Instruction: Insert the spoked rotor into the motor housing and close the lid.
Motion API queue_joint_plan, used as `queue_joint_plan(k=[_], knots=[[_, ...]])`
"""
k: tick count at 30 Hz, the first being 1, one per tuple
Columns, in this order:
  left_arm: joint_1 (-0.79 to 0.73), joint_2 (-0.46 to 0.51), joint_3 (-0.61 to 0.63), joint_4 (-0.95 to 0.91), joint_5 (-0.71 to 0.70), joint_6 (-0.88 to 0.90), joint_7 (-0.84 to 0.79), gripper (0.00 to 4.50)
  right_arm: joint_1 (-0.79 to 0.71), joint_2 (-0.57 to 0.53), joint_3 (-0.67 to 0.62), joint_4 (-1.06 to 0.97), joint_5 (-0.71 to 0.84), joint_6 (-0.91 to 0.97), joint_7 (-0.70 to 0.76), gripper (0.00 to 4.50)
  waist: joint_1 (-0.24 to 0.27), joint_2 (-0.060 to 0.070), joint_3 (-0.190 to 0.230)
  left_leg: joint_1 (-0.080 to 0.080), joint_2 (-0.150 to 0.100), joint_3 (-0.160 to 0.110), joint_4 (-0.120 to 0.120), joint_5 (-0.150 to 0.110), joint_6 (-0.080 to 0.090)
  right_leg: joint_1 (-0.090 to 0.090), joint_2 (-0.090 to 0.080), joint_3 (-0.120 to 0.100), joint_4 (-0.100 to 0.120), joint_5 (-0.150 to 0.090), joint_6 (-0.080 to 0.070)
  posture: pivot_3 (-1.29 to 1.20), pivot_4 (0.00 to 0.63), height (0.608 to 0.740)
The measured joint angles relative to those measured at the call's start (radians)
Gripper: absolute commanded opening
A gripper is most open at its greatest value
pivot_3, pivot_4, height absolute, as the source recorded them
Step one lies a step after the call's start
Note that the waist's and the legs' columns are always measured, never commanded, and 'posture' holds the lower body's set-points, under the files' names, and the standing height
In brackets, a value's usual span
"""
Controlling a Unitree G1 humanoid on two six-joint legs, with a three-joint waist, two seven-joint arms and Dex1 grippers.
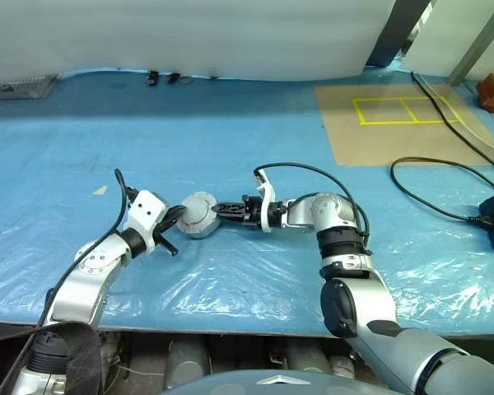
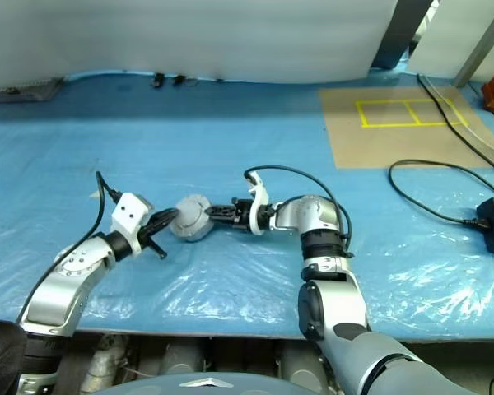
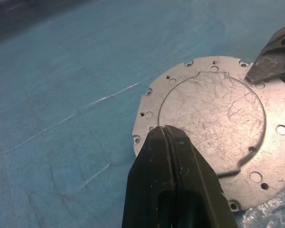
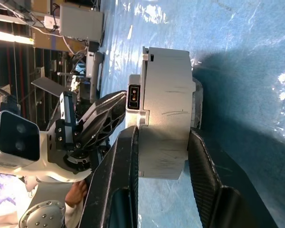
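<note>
1. While the left hand (image 1: 174, 220) has its two black fingers pressed together, their tips rest against the flat silver end plate of the motor housing (image 1: 199, 215), as the left wrist view shows.
2. From the opposite side, the right hand (image 1: 224, 213) straddles the same cylinder; in the right wrist view one finger lies along each flat face, touching or very nearly so, so it looks to be taking hold.
3. Between the two hands, the housing sits roughly flat, its round face up, at or just above the blue plastic sheet covering the desk (image 1: 247, 148).
4. No windings or spoked rotor can be made out; the housing seems closed already.
5. Judged step: seating or steadying the lid.
6. Next move likely needs firm, even squeezing across both faces without letting the cylinder tilt.
</note>
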Motion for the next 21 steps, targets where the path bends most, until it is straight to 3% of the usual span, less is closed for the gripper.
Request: queue_joint_plan(k=[14, 21], knots=[[-0.008, -0.086, 0.023, 0.027, -0.045, -0.062, 0.013, 0.00, -0.012, -0.039, 0.066, 0.035, 0.018, -0.055, 0.040, 1.08, 0.001, 0.000, 0.000, -0.004, 0.000, 0.000, 0.001, 0.000, 0.000, -0.005, 0.000, 0.000, 0.001, 0.002, -0.004, 0.00, 0.150, 0.740], [0.016, -0.183, 0.163, 0.018, -0.235, -0.004, 0.053, 0.00, 0.014, -0.028, 0.029, 0.026, 0.066, -0.038, 0.033, 1.08, 0.001, 0.000, 0.000, -0.008, 0.000, 0.006, 0.001, 0.000, 0.000, -0.009, 0.000, 0.000, 0.001, 0.002, -0.004, 0.00, 0.150, 0.740]])
